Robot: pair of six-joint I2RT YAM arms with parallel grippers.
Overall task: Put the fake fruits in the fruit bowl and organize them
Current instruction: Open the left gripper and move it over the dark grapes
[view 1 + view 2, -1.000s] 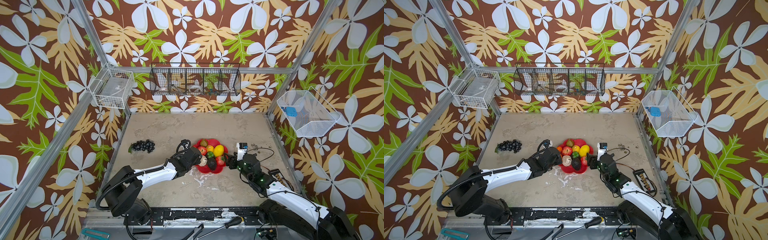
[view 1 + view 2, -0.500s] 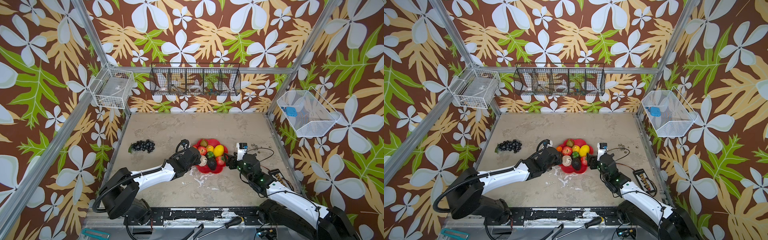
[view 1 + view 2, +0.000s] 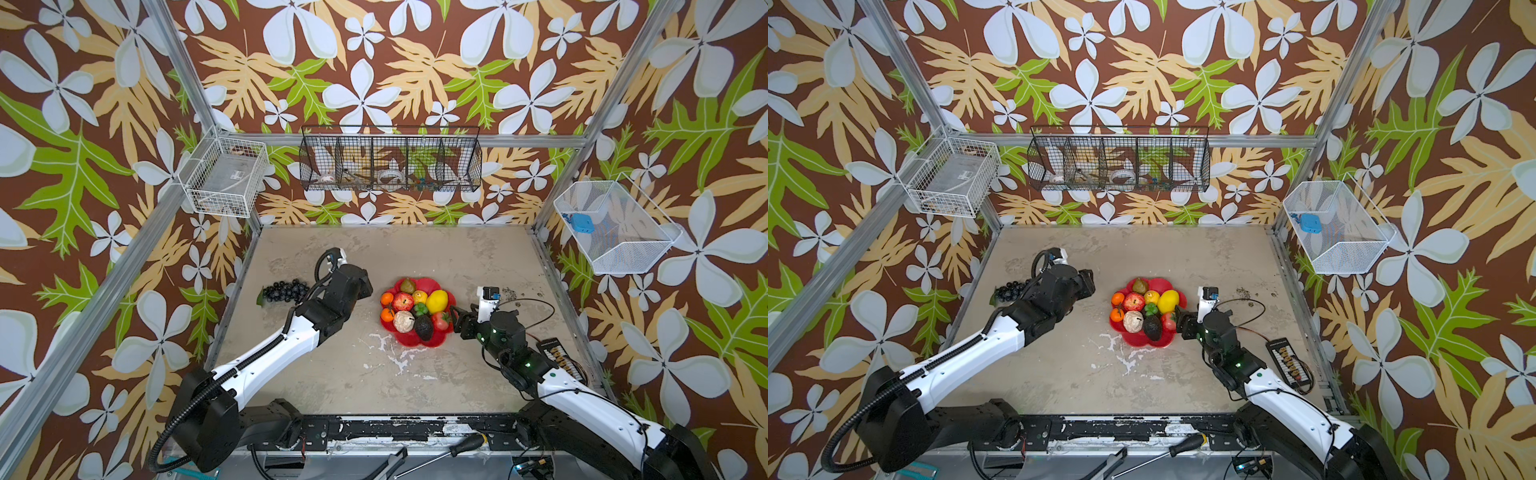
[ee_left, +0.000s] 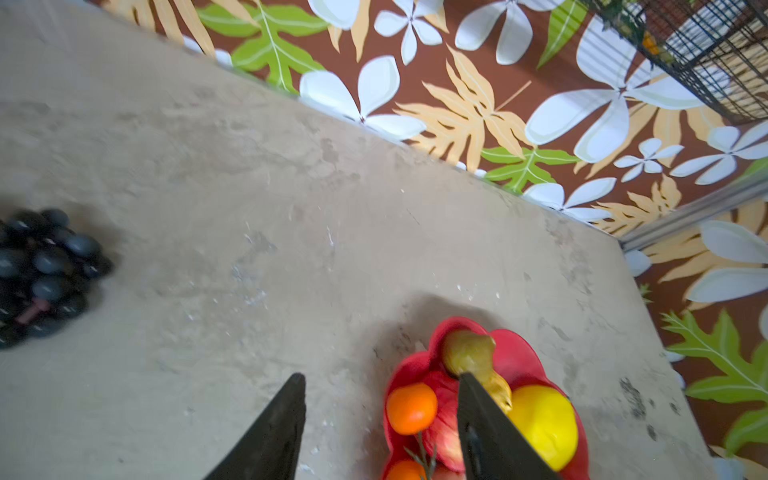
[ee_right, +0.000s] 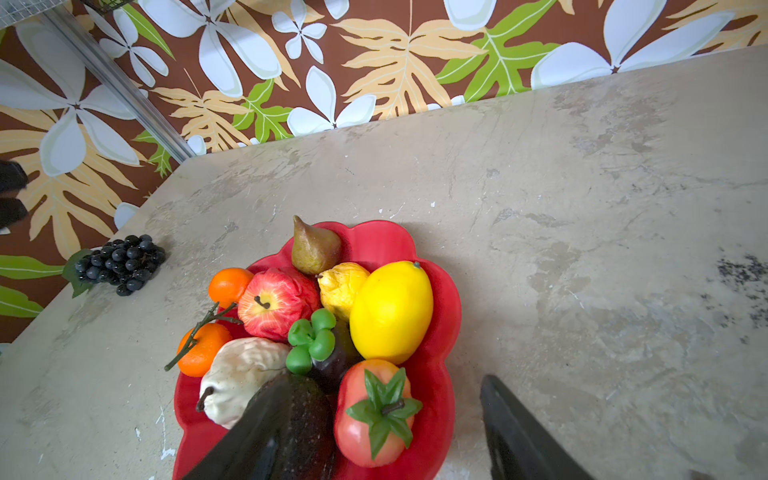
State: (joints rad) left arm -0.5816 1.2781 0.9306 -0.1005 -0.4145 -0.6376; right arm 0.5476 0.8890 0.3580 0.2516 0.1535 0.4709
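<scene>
The red scalloped fruit bowl (image 3: 417,341) (image 3: 1148,344) sits mid-table, filled with a big lemon (image 3: 437,301), apple (image 3: 403,301), pear (image 3: 408,285), two oranges (image 3: 387,298), a cream lumpy piece (image 3: 404,321), avocado (image 3: 424,328) and tomato (image 5: 374,411). The black grape bunch (image 3: 284,291) (image 5: 118,264) lies alone on the table at the left. My left gripper (image 3: 368,286) (image 4: 380,376) hangs open and empty, left of the bowl. My right gripper (image 3: 455,319) (image 5: 378,386) stands open at the bowl's right rim, with the tomato showing between its fingers.
A black wire basket (image 3: 390,164) hangs on the back wall. White wire baskets hang at the left (image 3: 224,178) and right (image 3: 615,224). A black keypad device (image 3: 559,357) with cables lies at the right. A screwdriver (image 3: 449,451) lies on the front rail.
My left gripper has opened, let go of the oranges in the bowl and drawn back up and to the left. The right arm has barely moved.
</scene>
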